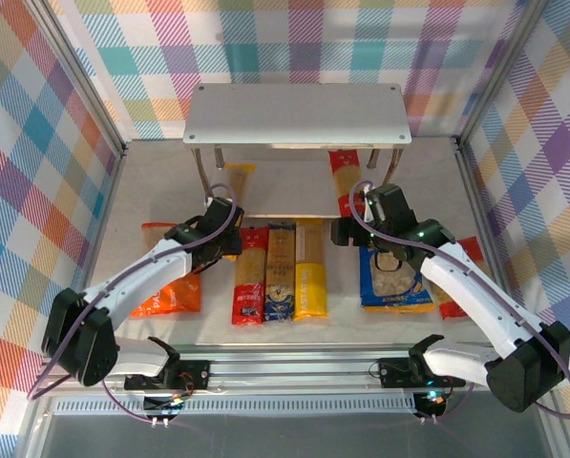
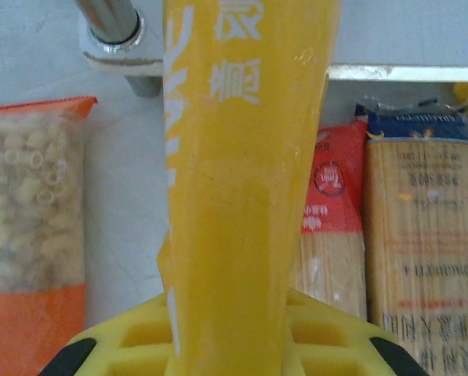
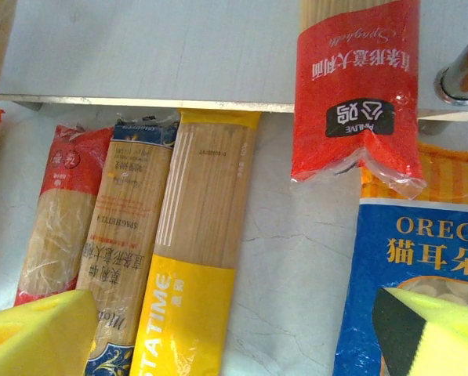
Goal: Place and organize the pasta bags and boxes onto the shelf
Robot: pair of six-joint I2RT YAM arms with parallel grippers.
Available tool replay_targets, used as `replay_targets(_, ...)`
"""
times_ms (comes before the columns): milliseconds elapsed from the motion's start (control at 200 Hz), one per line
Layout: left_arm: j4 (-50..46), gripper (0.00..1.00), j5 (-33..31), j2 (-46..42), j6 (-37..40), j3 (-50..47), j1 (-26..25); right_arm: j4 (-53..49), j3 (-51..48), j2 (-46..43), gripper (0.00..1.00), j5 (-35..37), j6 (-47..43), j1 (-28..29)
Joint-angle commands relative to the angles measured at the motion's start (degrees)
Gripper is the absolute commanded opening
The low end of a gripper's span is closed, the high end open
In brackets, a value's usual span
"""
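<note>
My left gripper (image 1: 223,227) is shut on a yellow pasta box (image 2: 241,196). The box runs forward from the jaws (image 2: 234,337) toward the left end of the shelf's lower tier (image 2: 406,72). The grey shelf (image 1: 294,114) stands at the back. A red box (image 3: 355,86) lies on its lower tier with the near end overhanging. A red (image 1: 249,286), a tan (image 1: 280,272) and a yellow box (image 1: 311,272) lie side by side on the table. My right gripper (image 3: 241,345) hangs open over bare table, between the yellow box (image 3: 194,258) and the blue bag (image 3: 422,266).
An orange bag (image 1: 170,286) lies left of the box row, under my left arm. A red bag (image 1: 468,256) peeks out at the far right, partly under my right arm. Steel shelf legs (image 2: 112,23) (image 3: 461,74) stand near each gripper. Checked walls enclose the table.
</note>
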Motion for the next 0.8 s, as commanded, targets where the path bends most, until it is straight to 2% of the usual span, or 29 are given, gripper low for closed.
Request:
replay_targets(0, 11.9, 0.00, -3.4, 1.2, 3.5, 5.4, 1.5, 1.3, -0.5, 0.8, 0.91, -0.6, 0.8, 0.5)
replay_targets(395, 18.1, 0.00, -2.3, 11.8, 5.3, 11.0, 6.0, 1.4, 0.2, 3.6, 0.91, -0.7, 1.2, 2.5)
replay_targets(795, 18.8, 0.00, -2.2, 19.6, 6.7, 16.4, 8.0, 0.5, -0.9, 5.9, 0.91, 0.4, 2.5, 6.0)
